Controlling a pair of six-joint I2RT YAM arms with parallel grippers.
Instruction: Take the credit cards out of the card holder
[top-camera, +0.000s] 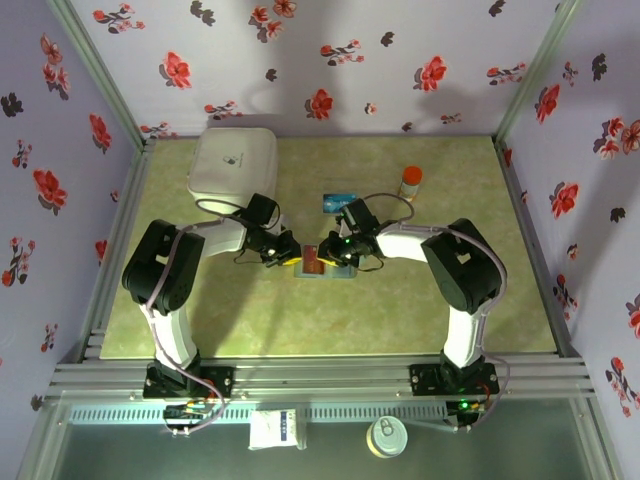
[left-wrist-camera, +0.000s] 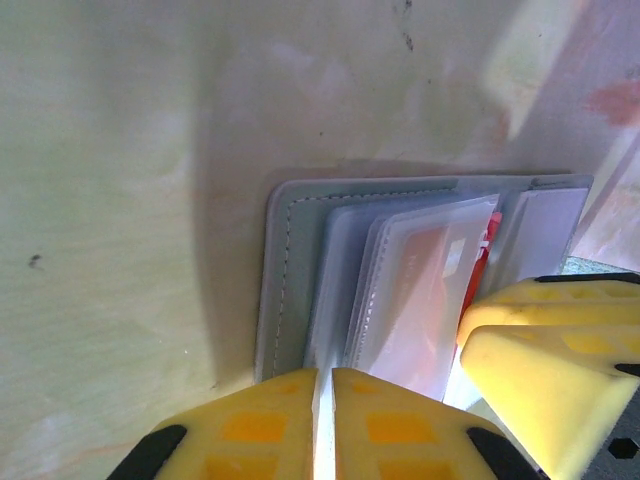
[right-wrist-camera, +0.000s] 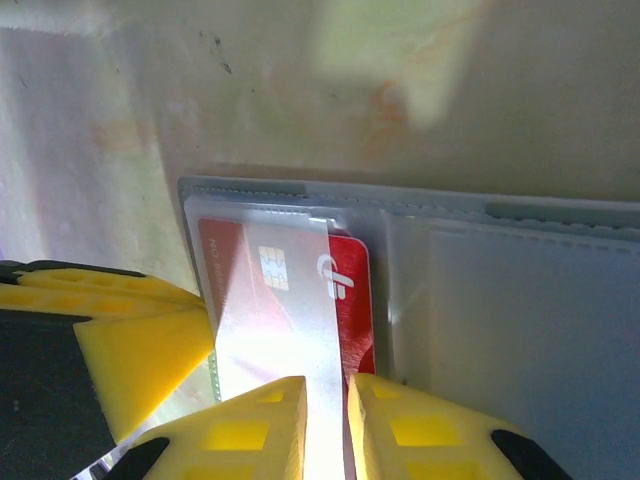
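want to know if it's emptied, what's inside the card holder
A red plastic card with a chip and white logo sits in a clear plastic sleeve of the grey-blue folding card holder. Whether more cards lie beneath is hidden by the stacked sleeves and glare.

Grey card holder (right-wrist-camera: 520, 330) open flat; red card (right-wrist-camera: 352, 300) tucked inside.

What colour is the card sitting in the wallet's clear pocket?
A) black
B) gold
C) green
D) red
D: the right wrist view shows a red card with a chip and a white logo, tucked behind the clear plastic of the open card holder.
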